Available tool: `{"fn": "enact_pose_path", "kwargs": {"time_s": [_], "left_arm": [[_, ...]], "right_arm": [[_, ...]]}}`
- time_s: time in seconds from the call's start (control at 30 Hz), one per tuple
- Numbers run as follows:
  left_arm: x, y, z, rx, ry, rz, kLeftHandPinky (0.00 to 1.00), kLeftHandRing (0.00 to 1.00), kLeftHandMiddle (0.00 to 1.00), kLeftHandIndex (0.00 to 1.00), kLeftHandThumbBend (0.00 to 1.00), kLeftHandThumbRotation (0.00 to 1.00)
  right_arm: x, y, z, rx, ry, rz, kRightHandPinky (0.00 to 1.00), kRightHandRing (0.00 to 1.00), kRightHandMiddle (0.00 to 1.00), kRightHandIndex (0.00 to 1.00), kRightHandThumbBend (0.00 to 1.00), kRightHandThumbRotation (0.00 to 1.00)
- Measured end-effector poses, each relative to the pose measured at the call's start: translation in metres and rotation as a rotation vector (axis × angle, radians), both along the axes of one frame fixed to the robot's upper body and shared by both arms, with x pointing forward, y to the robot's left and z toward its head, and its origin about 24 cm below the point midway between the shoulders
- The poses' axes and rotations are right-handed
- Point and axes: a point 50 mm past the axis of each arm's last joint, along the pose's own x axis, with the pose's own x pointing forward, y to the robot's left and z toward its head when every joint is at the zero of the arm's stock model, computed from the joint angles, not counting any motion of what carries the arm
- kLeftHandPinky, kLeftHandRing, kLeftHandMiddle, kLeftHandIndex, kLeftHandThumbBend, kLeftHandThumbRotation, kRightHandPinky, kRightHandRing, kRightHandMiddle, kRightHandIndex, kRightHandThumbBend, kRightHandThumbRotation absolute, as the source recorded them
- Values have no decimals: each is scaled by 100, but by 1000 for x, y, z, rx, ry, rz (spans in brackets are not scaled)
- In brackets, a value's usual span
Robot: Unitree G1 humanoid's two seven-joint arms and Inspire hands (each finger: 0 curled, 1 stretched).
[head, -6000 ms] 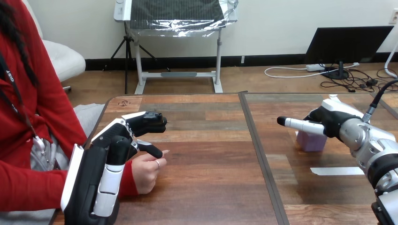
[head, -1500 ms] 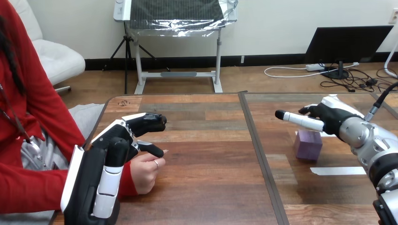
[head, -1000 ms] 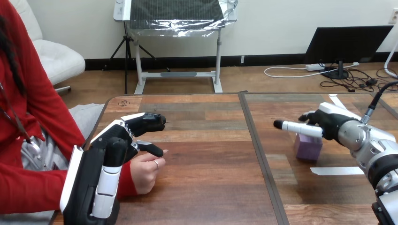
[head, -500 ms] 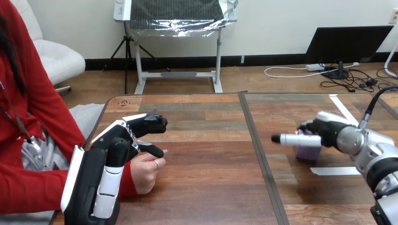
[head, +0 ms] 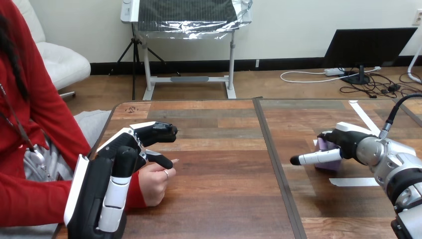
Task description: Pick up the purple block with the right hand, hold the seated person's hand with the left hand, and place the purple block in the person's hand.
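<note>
The small purple cube block [head: 323, 145] sits on the brown wooden table [head: 224, 169], and my right hand [head: 348, 144] lies against it from its right and over its top, low, as a lift needs. Whether I have it clamped I cannot tell. Just before the block, toward me, lies a white tape strip [head: 356, 181], flat and no bar. Left of the block runs the table's dark seam [head: 272, 149], and beyond it bare wood gives a free lane. Far left of the block, near the table's edge, the person's hand [head: 152, 185] rests as a closed fist. My left hand [head: 122, 159] stands over it; I cannot tell whether it grips.
</note>
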Motion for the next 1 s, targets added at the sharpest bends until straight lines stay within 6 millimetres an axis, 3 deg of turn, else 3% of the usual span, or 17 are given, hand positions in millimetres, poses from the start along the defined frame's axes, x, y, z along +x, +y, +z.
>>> {"fn": "enact_pose_path", "kwargs": {"time_s": [0.73,1.0], "left_arm": [[0,0,1,1,-12,-1,47,70,69,64,58,100],[0,0,1,-1,-12,-5,46,69,68,63,59,100]], "right_arm": [[0,0,1,-19,-1,10,86,93,95,94,96,41],[1,0,1,-22,-14,9,82,89,91,91,89,29]]}}
